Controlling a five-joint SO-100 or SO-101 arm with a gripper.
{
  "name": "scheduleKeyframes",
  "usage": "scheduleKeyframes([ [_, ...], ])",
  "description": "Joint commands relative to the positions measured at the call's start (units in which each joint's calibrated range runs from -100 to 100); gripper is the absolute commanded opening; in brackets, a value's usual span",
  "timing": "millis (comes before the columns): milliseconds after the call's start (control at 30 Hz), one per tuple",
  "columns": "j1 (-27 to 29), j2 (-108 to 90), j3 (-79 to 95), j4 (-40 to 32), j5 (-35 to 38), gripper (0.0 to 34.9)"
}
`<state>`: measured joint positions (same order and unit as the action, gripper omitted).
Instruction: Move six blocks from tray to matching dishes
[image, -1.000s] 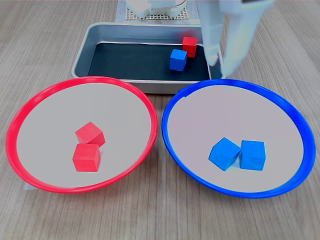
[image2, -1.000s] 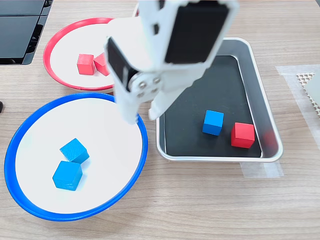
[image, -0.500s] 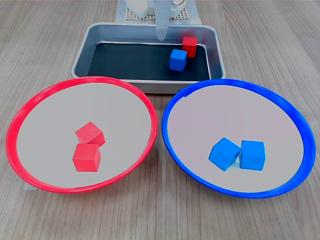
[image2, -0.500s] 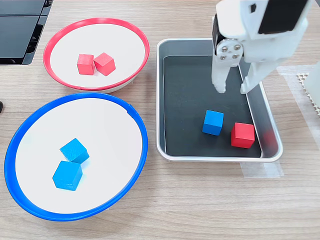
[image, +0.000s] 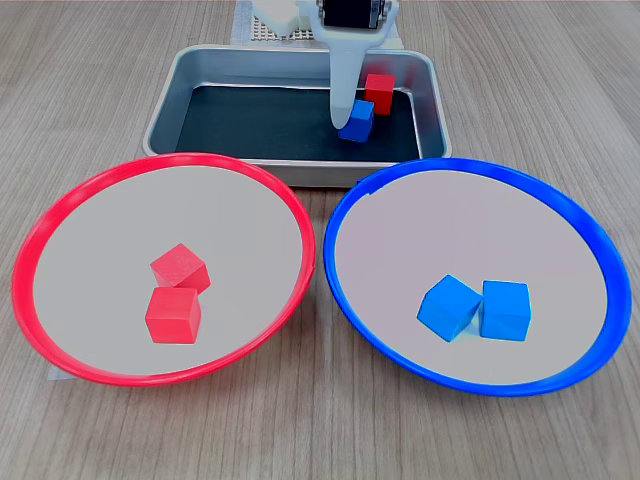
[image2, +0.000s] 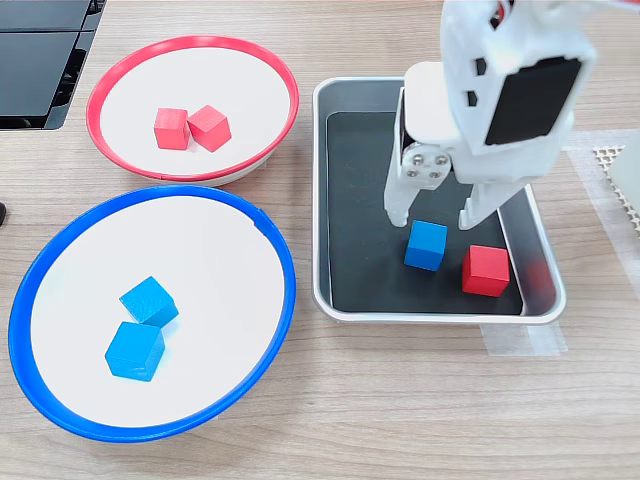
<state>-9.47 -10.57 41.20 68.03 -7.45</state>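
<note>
- White gripper (image2: 432, 215) hangs spread-fingered over the tray's (image2: 335, 300) blue cube (image2: 426, 245), holding nothing.
- Red cube (image2: 486, 270) sits at that cube's 4 o'clock in the second exterior view.

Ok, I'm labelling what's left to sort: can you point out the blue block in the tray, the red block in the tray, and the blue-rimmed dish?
blue block in the tray (image2: 427, 246), second exterior view, top face.
red block in the tray (image2: 486, 270), second exterior view, top face.
blue-rimmed dish (image2: 284, 290), second exterior view, right rim.
</note>
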Motion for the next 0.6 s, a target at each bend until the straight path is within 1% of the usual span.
scheduleKeyframes([
  [0,-1.7,1.4,-0.6,-2.4,-0.4,13.3],
  [133,-3.1,3.3,-0.5,-4.0,-0.5,11.7],
  [167,-3.1,3.7,-0.8,-4.3,-0.5,9.1],
  [200,-3.1,4.1,-1.5,-4.2,-0.4,2.1],
  [233,-3.1,4.5,-2.5,-3.6,-0.1,0.4],
  [333,-2.2,4.3,-7.4,0.4,0.9,0.3],
  [433,-0.3,4.5,-20.4,6.8,2.0,0.2],
  [500,0.1,6.1,-28.9,7.6,2.1,0.2],
  [567,-0.4,9.5,-37.1,6.7,2.1,0.2],
])
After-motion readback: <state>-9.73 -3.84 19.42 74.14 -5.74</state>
